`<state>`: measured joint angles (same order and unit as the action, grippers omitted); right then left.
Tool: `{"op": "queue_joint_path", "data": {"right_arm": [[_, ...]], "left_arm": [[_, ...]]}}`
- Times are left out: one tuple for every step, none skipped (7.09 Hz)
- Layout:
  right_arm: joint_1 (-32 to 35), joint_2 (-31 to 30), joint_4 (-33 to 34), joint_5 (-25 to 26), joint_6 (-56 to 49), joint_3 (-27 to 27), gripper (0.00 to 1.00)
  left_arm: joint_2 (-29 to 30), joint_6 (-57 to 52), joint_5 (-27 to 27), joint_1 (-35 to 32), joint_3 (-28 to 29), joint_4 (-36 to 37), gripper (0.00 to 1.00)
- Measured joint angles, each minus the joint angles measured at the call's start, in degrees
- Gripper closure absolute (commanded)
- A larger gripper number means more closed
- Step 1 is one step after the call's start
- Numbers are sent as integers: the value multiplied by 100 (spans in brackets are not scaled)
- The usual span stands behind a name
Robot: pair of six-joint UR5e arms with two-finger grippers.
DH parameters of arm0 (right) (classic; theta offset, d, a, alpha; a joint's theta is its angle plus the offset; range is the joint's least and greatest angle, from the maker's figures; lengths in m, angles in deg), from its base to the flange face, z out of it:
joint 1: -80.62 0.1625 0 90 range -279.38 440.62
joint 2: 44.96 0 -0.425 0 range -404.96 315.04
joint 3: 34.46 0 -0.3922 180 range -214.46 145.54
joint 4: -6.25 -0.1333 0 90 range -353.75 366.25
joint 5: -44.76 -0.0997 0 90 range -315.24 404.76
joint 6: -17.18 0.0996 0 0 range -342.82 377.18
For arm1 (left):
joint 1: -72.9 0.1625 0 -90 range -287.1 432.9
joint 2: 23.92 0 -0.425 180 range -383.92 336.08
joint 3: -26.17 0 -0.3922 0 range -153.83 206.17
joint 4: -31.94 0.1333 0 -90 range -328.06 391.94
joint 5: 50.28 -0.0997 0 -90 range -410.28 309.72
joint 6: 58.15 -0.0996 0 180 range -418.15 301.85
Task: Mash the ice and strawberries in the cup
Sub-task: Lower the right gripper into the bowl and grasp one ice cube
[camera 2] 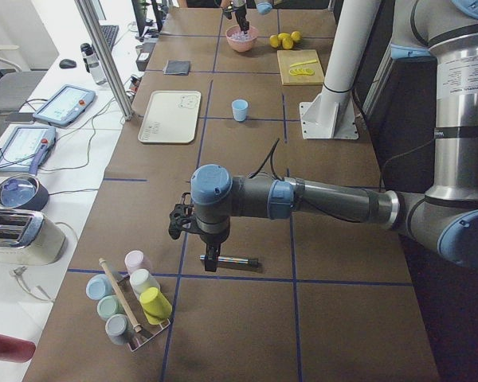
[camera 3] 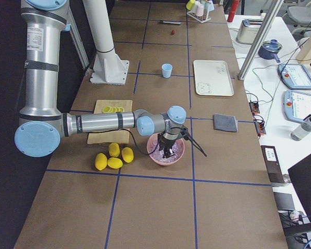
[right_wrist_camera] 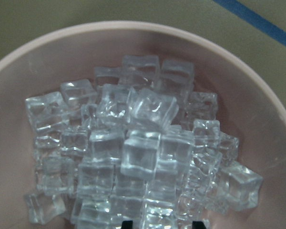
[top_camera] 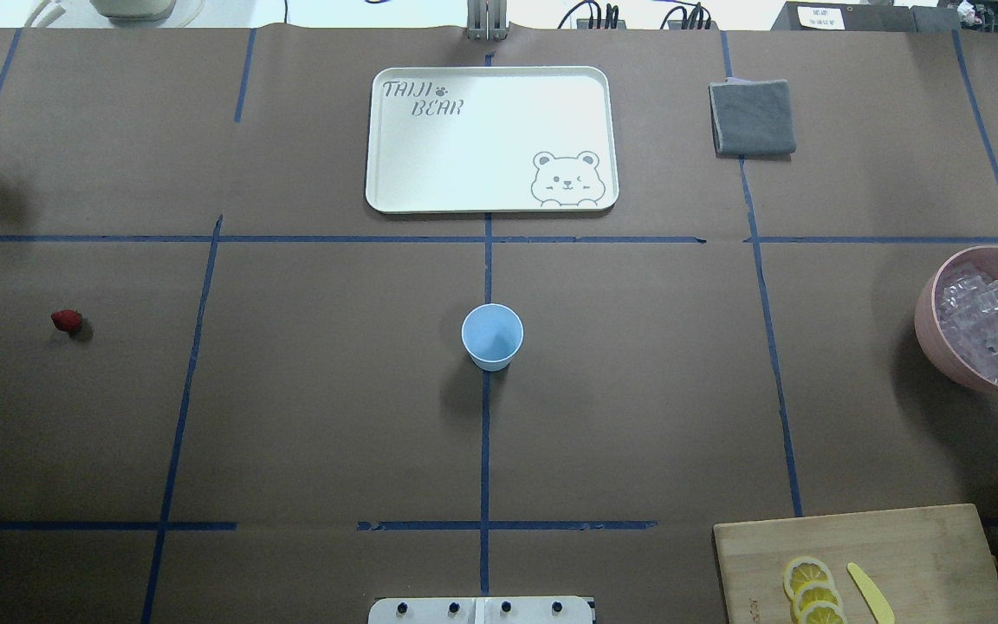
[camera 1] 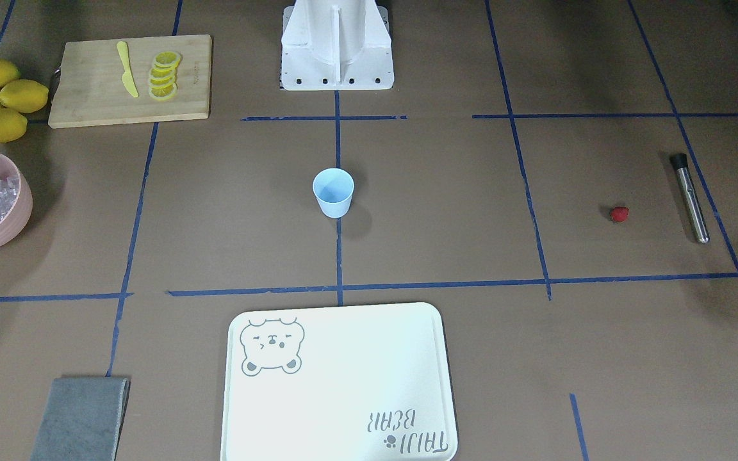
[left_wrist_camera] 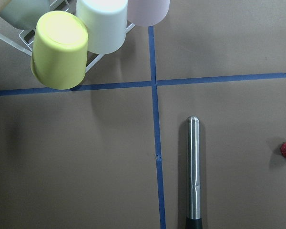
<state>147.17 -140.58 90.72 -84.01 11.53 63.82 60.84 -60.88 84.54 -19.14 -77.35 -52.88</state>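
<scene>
The pale blue cup [top_camera: 492,336] stands upright and empty at the table's centre. One red strawberry [top_camera: 67,321] lies far off on the robot's left, beside a steel muddler with a black end [left_wrist_camera: 194,171]. My left gripper [camera 2: 211,256] hangs just above that muddler; I cannot tell whether it is open or shut. The ice [right_wrist_camera: 133,152] is piled in a pink bowl [top_camera: 928,316] at the far right. My right gripper [right_wrist_camera: 162,224] is low over the pile, open, with its two fingertips [right_wrist_camera: 127,223] apart at the wrist view's bottom edge and nothing held.
A white bear tray [top_camera: 490,139] and a folded grey cloth [top_camera: 752,117] lie at the far side. A wooden board [camera 1: 129,80] carries lemon slices and a yellow knife, with whole lemons [camera 1: 0,99] beside it. A rack of upturned cups [left_wrist_camera: 86,33] stands near the muddler.
</scene>
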Motion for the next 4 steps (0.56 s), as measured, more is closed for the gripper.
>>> {"op": "queue_joint_path", "data": {"right_arm": [[3,-13,-1,-9,1,18,48],[5,-21,-1,-16,2,38,52],[6,-24,-1,-17,2,43,77],[6,-25,3,-19,2,43,96]], "left_arm": [[-2,-1,0,-3,-1,0,0],[-20,-5,0,-6,-12,0,0],[-57,-5,0,-7,-39,2,0],[-88,-2,0,-7,-71,8,0]]}}
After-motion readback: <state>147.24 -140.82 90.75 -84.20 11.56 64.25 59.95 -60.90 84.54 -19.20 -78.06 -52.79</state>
